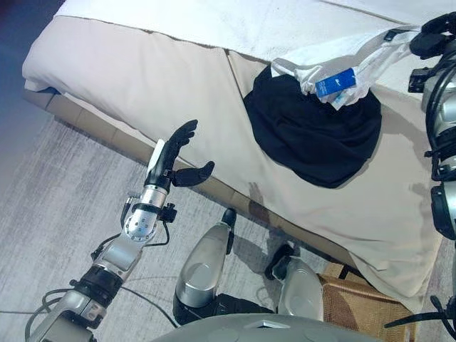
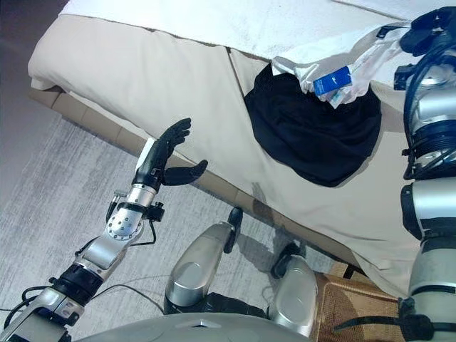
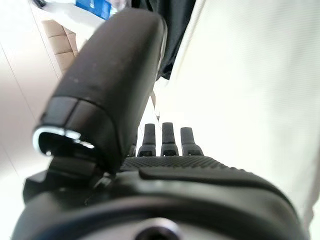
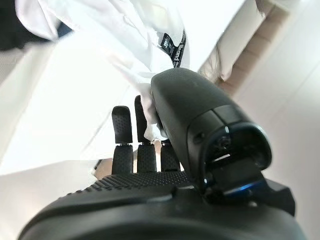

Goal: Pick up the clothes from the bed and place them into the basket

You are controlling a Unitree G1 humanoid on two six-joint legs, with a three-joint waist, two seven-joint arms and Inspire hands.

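Note:
A black garment [image 1: 313, 135] lies bunched on the beige bed [image 1: 142, 78], and it also shows in the left wrist view as a dark fold [image 3: 175, 30]. A white garment [image 1: 335, 64] with a blue tag rests on the black garment's far edge. My right hand [image 1: 434, 35] is at that white garment's far right end. In the right wrist view, white cloth [image 4: 125, 40] is pinched between the thumb and fingers of the right hand [image 4: 150, 195]. My left hand [image 1: 174, 160] hovers open over the bed's near edge, left of the clothes, and holds nothing.
A woven brown basket [image 1: 363, 306] stands on the floor at the lower right, partly under the bed's corner. A white blanket [image 1: 214, 21] covers the far part of the bed. Grey carpet [image 1: 57, 206] lies to the left.

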